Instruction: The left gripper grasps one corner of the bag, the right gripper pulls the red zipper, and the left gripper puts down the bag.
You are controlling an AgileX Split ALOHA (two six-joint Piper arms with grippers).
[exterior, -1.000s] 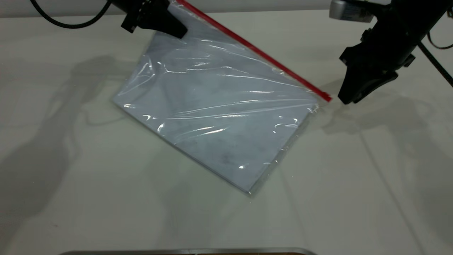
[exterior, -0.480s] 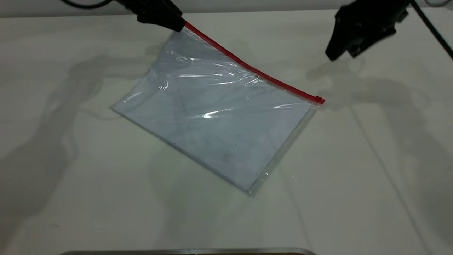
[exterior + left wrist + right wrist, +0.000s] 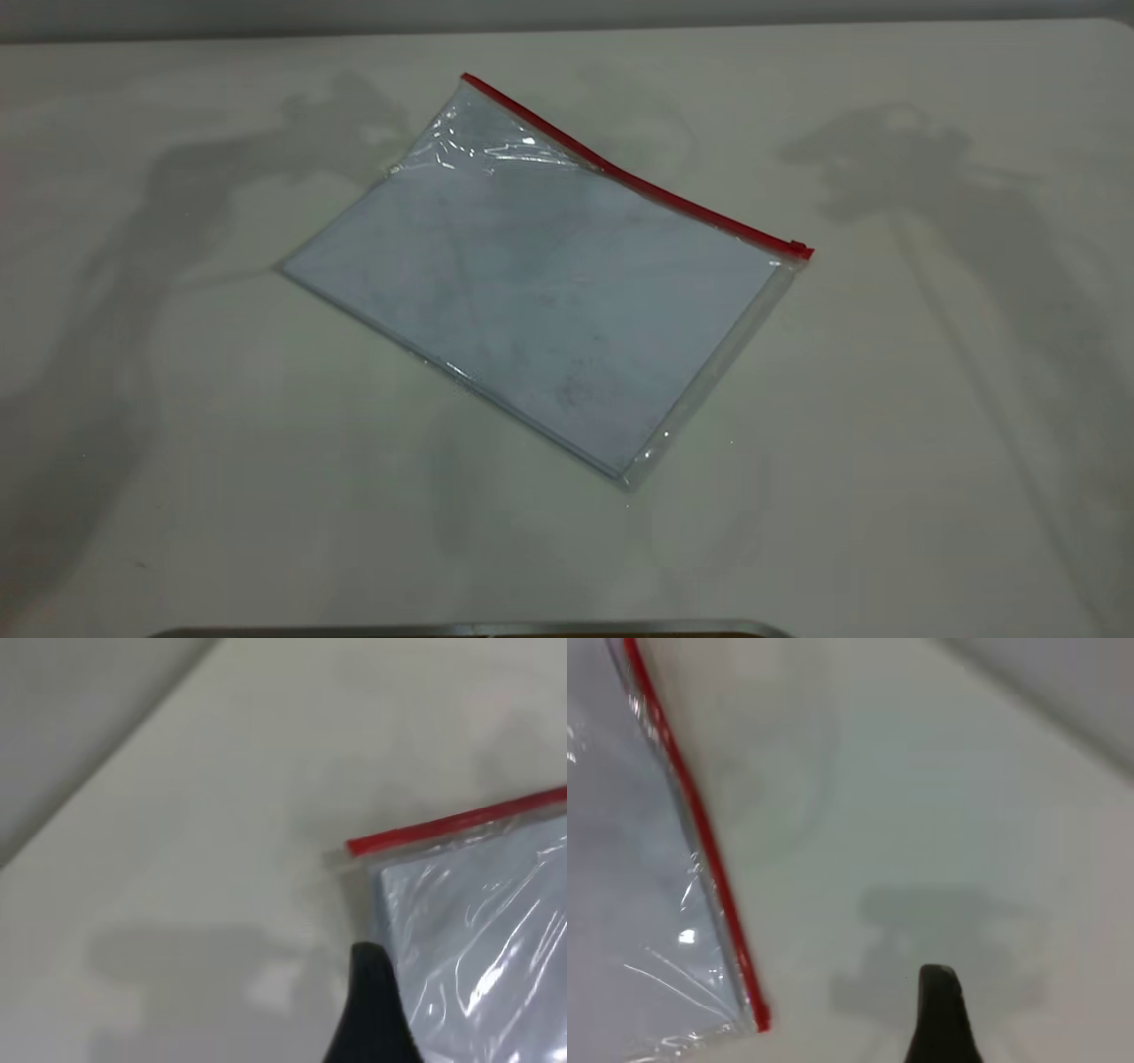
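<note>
Left gripper (image 3: 372,1010) hovers above the bag (image 3: 540,275), holding nothing, spread unclear; right gripper (image 3: 939,1014) is over bare table, empty and open.

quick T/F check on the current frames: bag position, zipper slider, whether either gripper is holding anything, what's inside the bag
1. The bag lies flat on the table, held by neither gripper. True.
2. The red zipper runs along the bag's edge nearest the exterior camera. False: it runs along the far edge.
3. The slider tab sits at the zipper's right-hand end in the exterior view. True.
4. The left gripper is clamped on the corner of the bag. False: only one fingertip shows in its wrist view, and it is apart from that corner.
5. The bag is empty. False: a white smudged sheet is inside.
6. The right gripper is off the bag, over bare table. True.
</note>
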